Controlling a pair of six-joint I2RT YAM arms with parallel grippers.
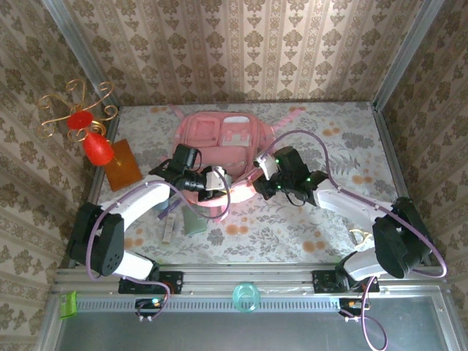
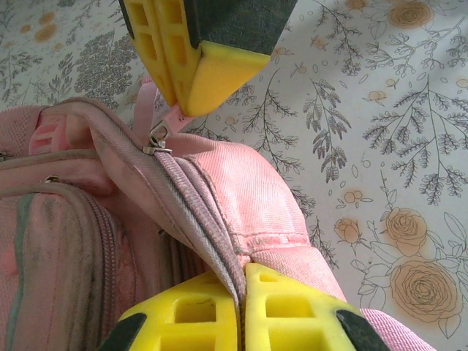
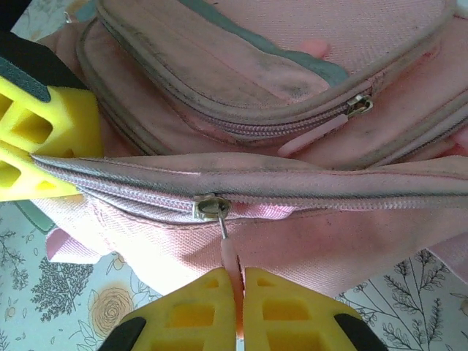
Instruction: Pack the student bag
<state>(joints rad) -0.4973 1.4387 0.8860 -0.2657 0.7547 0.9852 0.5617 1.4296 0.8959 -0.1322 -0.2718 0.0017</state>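
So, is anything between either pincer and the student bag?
Nothing visible. The left pincer is shut on the zipper seam of the student bag, the right pincer on its pink zipper pull.

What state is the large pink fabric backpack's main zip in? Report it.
Partly open: backpack zip teeth meet only right of the metal slider; no interior shows. Right gripper pinches its pull tab.

No writing, label, brand or number can be read anywhere (the pale patches (image 1: 235,120) on the student bag (image 1: 205,134) are too blurred to tell).
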